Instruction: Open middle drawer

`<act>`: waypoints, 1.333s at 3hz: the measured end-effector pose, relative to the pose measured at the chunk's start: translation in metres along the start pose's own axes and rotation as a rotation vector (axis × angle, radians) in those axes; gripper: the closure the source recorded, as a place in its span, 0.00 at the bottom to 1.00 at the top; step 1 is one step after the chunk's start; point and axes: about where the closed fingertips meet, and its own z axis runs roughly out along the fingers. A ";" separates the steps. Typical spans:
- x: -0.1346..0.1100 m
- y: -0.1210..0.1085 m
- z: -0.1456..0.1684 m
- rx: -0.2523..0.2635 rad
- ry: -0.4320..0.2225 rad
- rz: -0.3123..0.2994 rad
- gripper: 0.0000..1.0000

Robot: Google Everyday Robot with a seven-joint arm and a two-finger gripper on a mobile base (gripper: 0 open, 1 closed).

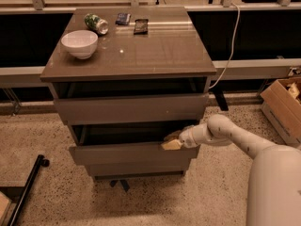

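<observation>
The middle drawer is the second of three taupe-grey fronts in the cabinet. It stands pulled out toward me, with a dark gap above its front panel. My gripper is at the right end of the drawer's top edge, its yellowish fingertips hooked over the panel. My white arm reaches in from the lower right. The top drawer above and the slim bottom drawer sit further back.
On the cabinet top are a white bowl, a green can lying on its side and two small dark packets. A cardboard box stands at the right. A black bar lies on the speckled floor at the left.
</observation>
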 end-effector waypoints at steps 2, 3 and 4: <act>0.012 -0.001 -0.005 -0.035 0.028 0.067 0.35; 0.022 0.011 -0.013 -0.042 0.080 0.088 0.12; 0.023 0.013 -0.013 -0.043 0.085 0.091 0.00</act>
